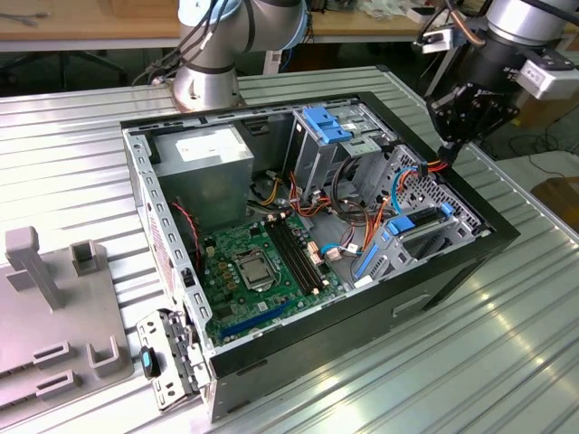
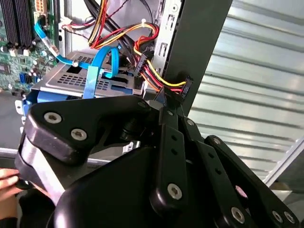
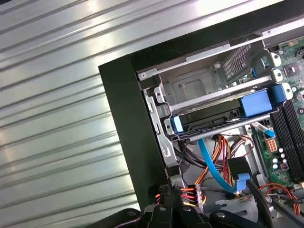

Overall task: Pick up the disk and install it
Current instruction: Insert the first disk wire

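Note:
The disk (image 3: 216, 118), a dark slab with bright blue rails, lies in the drive bay at the open computer case's corner. In the exterior view the disk (image 1: 418, 222) is on the case's right side. My gripper (image 1: 450, 147) hangs over the case's right rim, just above that bay. In both wrist views its black fingers (image 2: 167, 124) are shut on a black power connector (image 2: 184, 87) with red, yellow and black wires. That connector (image 3: 189, 194) sits by the case wall, a short way from the disk. The gripper (image 3: 172, 205) is apart from the disk.
The black case (image 1: 452, 262) stands on a ribbed metal table (image 1: 507, 362). Inside are a green motherboard (image 1: 258, 267), a grey power supply (image 1: 210, 152), a light-blue bracket (image 1: 326, 122) and loose cables (image 1: 357, 226). Grey fixtures (image 1: 54, 307) stand at the exterior view's left. Fingertips of a person (image 2: 5, 180) show.

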{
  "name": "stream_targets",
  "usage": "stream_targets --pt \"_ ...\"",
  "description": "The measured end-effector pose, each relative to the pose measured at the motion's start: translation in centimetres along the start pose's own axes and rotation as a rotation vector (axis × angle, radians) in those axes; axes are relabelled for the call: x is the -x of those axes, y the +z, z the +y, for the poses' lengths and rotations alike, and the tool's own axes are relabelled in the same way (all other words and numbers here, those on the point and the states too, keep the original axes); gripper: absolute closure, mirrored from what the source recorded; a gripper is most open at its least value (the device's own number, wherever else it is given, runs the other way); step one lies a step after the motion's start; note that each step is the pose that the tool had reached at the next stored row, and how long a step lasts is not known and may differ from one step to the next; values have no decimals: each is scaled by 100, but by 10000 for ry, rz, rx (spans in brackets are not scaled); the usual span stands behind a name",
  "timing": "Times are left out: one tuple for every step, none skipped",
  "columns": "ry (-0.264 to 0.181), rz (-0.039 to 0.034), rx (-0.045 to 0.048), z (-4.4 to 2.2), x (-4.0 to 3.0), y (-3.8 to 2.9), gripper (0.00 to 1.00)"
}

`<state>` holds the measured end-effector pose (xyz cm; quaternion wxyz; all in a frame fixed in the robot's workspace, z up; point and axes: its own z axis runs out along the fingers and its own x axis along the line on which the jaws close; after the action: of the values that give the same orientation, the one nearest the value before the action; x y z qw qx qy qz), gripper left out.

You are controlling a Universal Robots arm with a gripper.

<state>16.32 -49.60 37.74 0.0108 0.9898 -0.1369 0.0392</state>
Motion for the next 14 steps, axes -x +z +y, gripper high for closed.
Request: stream_targets --pt "-313 8 -27 0 0 0 89" --pt "-601 16 -51 0 0 0 89" --pt "-826 22 -71 0 0 0 89" --pt "-1011 31 -88 0 0 0 89" --pt "-1191 48 -106 0 -1 1 89" --pt "-1287 56 -115 -7 -14 2 89" --pt "-1323 57 -119 -28 -31 3 89" --pt "-1346 58 -122 -53 -49 5 89" --pt "-1356 58 -122 -63 -64 6 89" --pt "-1368 58 -122 -70 -79 8 89" --pt "-1381 59 -123 -73 -85 9 89" --pt "-1395 66 -125 -73 -85 9 89" --pt "-1458 78 -131 -73 -86 10 89" --pt "-1539 83 -142 -74 -86 12 83"
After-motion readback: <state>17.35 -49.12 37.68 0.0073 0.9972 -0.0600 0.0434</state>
